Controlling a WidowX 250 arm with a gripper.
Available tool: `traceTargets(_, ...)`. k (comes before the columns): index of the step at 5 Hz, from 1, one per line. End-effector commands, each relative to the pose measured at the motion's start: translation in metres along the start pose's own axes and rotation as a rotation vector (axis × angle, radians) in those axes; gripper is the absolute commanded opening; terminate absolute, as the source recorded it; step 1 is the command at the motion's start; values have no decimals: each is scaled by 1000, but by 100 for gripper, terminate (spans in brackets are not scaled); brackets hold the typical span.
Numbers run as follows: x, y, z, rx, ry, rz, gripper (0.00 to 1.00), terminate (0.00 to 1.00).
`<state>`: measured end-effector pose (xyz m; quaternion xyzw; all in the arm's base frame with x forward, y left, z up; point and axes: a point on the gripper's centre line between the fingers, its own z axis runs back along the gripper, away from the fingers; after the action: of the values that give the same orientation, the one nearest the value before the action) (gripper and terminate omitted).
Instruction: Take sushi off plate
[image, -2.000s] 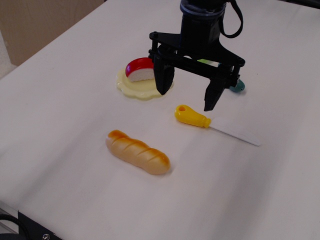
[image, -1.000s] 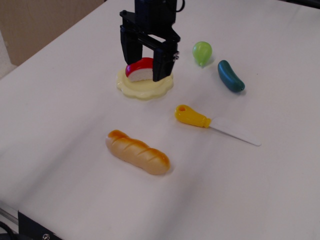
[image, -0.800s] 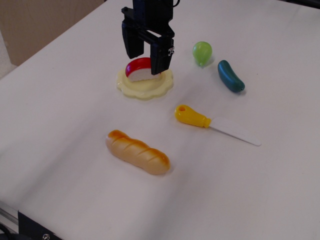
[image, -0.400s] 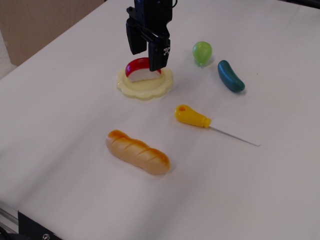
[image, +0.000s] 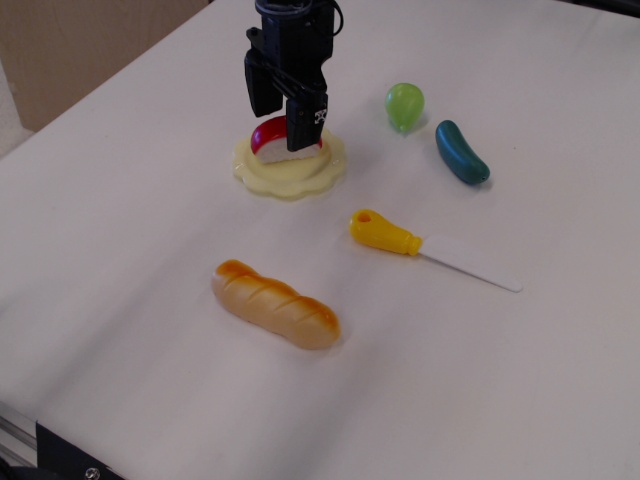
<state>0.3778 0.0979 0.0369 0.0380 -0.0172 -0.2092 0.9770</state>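
sushi (image: 272, 140) on plate (image: 290, 170), toward far-left table edge; gripper (image: 281, 122) directly above, fingers straddling it, whether clamped: cannot tell; risks: glossy rounded top slips out on lift; light plate drags along.

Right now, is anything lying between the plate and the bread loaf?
No. In the observation image, only bare white table shows between the plate and the bread loaf. The yellow-handled knife lies off to the right of that stretch.
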Motion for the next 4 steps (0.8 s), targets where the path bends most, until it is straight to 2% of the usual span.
traceTargets(1, 18, 18, 3, 58, -8, 36, 100, 0)
traceTargets(2, 20, 19, -4, 50, 2, 35, 0, 0)
traceTargets(3, 18, 20, 4, 60, -23, 70, 0, 0)
traceTargets(4, 14, 22, 19, 96, -41, 114, 0, 0)
